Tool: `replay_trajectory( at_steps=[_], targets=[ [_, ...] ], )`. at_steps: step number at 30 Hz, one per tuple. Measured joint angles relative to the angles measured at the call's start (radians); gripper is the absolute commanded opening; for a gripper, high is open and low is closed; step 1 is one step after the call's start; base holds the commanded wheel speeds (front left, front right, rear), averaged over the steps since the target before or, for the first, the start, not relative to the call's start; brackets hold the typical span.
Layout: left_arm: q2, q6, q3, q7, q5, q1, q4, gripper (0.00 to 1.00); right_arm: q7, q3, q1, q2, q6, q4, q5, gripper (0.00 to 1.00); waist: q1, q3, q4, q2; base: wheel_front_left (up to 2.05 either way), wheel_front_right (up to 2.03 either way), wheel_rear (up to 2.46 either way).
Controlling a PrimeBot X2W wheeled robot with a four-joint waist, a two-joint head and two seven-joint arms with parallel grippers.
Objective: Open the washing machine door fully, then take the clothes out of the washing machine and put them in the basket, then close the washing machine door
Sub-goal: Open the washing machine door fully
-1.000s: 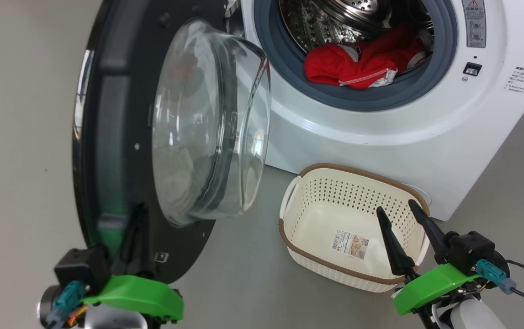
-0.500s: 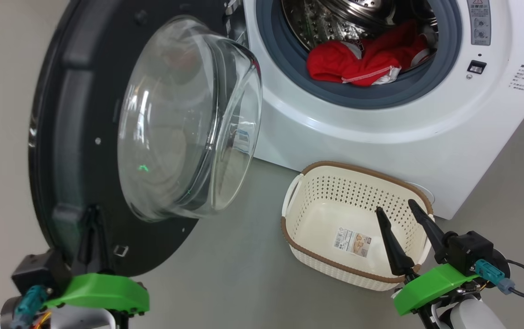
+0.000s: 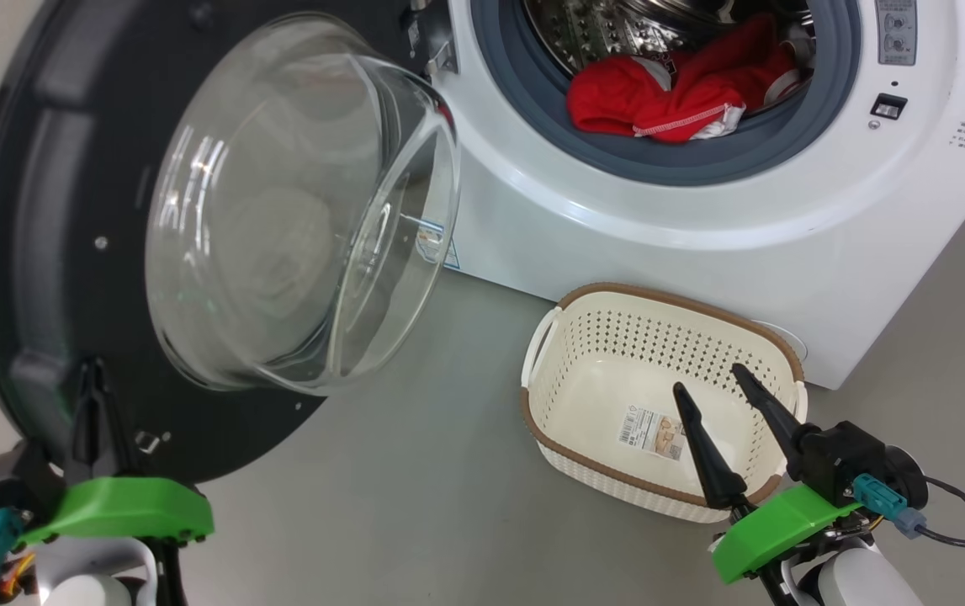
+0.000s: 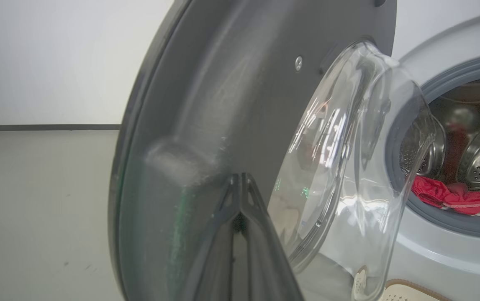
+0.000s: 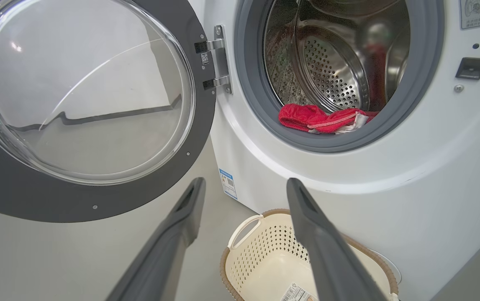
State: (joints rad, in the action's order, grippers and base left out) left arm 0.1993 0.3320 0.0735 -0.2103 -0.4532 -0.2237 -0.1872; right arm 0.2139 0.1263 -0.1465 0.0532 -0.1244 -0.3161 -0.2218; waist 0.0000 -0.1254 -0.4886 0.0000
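**Head view.** Shows the washing machine door (image 3: 45, 252) swung wide to the left. Has the left gripper (image 3: 91, 404) pressed together, holding nothing, tips seemingly against the door's lower inner rim. Places the right gripper (image 3: 707, 379) spread apart and empty over the near end of the basket (image 3: 667, 296), itself just in front of the washing machine (image 3: 701, 252). Finds the clothes (image 3: 650, 97) heaped red at the mouth of the drum (image 3: 600, 34), up and ahead of the right gripper, well apart from the left.

**Left wrist view.** Looks along closed fingers (image 4: 240, 200) at the door's dark inner face. Catches the clothes far off to the right, beyond the glass bowl (image 4: 348, 167).

**Right wrist view.** Frames the clothes just right of straight ahead and above the parted fingers (image 5: 189, 209). Shows the heap's long axis running left to right along the grey ring (image 5: 348, 142), with the basket directly below. Points to the right arm as the nearer, calling for a reach forward and up into the mouth.
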Motion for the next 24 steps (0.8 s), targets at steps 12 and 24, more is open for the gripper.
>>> replay_trajectory(
  at_steps=[12, 24],
  targets=[
    [-0.002, -0.029, -0.074, -0.039, -0.015, -0.075, -0.127, 0.00, -0.035, 0.011, 0.000, 0.001, 0.000, 0.039, 0.046, 1.00, 0.0000, -0.037, 0.014, 0.0000, 0.00, 0.00, 0.00],
    [-0.027, -0.083, -0.204, -0.040, 0.006, -0.135, -0.178, 0.00, -0.065, 0.015, 0.000, 0.001, 0.000, 0.081, 0.067, 1.00, 0.0000, -0.078, 0.031, 0.0000, 0.00, 0.00, 0.00]
  ],
)
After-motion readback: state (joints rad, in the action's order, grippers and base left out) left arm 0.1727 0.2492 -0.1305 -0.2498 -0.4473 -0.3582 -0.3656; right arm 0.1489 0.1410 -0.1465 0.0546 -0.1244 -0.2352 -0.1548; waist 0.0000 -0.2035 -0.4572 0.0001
